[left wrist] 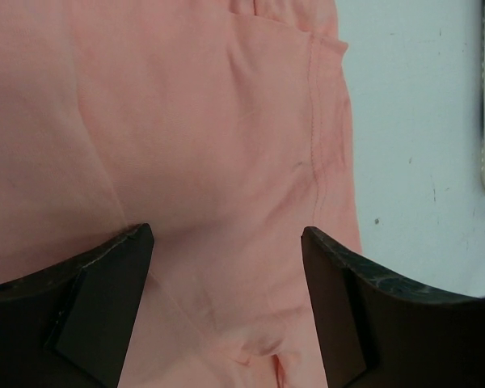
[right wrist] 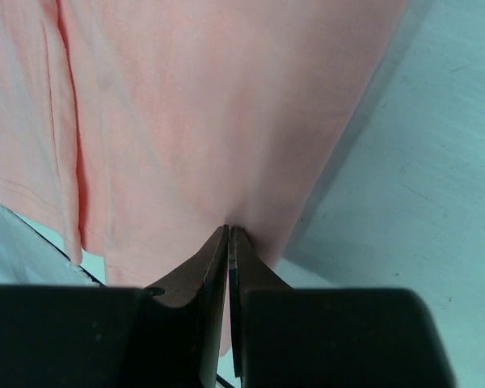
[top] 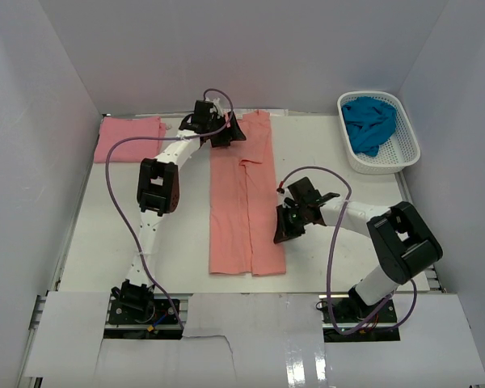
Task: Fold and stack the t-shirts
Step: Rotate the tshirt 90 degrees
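Your right gripper [right wrist: 229,234] has its fingers squeezed together, and they look clamped on the right-hand edge of the salmon-orange t-shirt [top: 242,210], low in the middle of the top view. The shadow under that edge suggests it's lifted a bit. Your left gripper [left wrist: 225,234] is spread apart over the same shirt's far end at upper centre, with nothing between the fingers.

Progress-wise I'd call it somewhere in the middle. The salmon one lies as a long narrow strip, so the lengthwise folds look done, but it's not yet folded crosswise or stacked. The pink t-shirt [top: 129,137] sits at the upper left as a neat rectangle and looks already folded. The teal t-shirt [top: 370,121] is bunched up in the white basket [top: 408,149] at the upper right, not started.

Only the top view shows that whole layout. The wrist views are where you can actually read the fingers, plus a stitched hem the overhead barely shows.
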Controlling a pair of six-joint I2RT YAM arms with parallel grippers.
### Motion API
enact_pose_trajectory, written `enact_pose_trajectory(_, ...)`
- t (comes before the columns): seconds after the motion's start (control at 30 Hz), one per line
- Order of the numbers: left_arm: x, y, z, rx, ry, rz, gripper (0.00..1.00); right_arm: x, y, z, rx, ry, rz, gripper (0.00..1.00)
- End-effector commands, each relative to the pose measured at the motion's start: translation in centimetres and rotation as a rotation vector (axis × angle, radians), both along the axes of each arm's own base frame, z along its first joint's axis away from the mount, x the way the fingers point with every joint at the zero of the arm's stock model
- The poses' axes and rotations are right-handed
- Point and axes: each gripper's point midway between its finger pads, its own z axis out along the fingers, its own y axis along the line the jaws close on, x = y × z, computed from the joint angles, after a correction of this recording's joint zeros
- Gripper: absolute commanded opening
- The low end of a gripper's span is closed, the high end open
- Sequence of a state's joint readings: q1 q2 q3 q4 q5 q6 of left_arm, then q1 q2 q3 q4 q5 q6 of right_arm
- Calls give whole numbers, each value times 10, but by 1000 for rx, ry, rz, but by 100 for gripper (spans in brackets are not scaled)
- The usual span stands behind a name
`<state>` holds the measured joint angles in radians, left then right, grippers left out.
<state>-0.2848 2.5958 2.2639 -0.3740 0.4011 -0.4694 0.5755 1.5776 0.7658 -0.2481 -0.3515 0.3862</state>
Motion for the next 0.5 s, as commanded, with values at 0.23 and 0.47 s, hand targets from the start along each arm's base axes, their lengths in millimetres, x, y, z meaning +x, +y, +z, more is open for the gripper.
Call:
enact_pose_trajectory(0.23,-65,2,187,-115,-126,19,84,33,40,114,233,-212,100,9)
enact_pose_trajectory(0.47,-238,72,110,46,107,184,74,-8,0,112,221,-203,-10,23)
